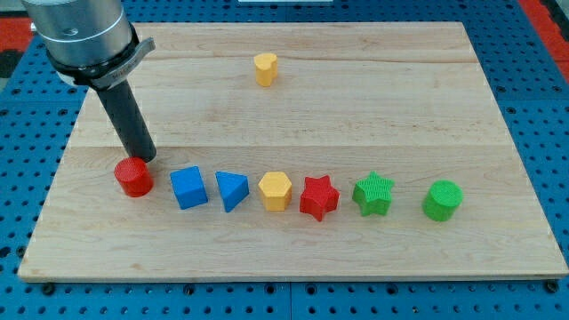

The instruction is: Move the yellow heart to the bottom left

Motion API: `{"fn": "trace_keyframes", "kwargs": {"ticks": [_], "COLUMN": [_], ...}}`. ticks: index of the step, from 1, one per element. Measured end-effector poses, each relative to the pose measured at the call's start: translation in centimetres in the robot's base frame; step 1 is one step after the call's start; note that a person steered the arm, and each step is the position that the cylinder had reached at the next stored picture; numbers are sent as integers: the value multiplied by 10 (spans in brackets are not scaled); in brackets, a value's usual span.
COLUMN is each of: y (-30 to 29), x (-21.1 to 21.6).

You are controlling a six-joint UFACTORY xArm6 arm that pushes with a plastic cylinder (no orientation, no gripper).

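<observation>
In the camera view, your yellow heart (265, 68) sits alone near the view's top, a little left of centre on the desk (400, 107), well apart from everything else. My tip (146, 158) is down at the view's left, just above the red cylinder (133, 177) and very close to it, possibly touching. To the right runs a row: blue cube (188, 188), blue triangle (231, 190), yellow hexagon (276, 190), red star (318, 197), green star (373, 194), green cylinder (442, 200).

There is no pincer on this arm, only the rod, so nothing is held.

I judge you are still at the approach step. Next, you need to bring my tip round to the heart's upper right side, then push it down and leftward, steering clear of the red cylinder and blue cube.
</observation>
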State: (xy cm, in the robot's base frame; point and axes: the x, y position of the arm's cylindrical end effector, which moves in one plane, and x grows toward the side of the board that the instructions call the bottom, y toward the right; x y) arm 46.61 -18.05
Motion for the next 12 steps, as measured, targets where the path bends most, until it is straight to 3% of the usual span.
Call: {"fn": "trace_keyframes", "kwargs": {"ticks": [1,3,4,5,6,7,8,10,11,12], "y": [0,53,106,220,274,242,137,-14,-21,-17], "x": [13,-61,-105,-92,-127,-181,-186,-75,-70,-99]}}
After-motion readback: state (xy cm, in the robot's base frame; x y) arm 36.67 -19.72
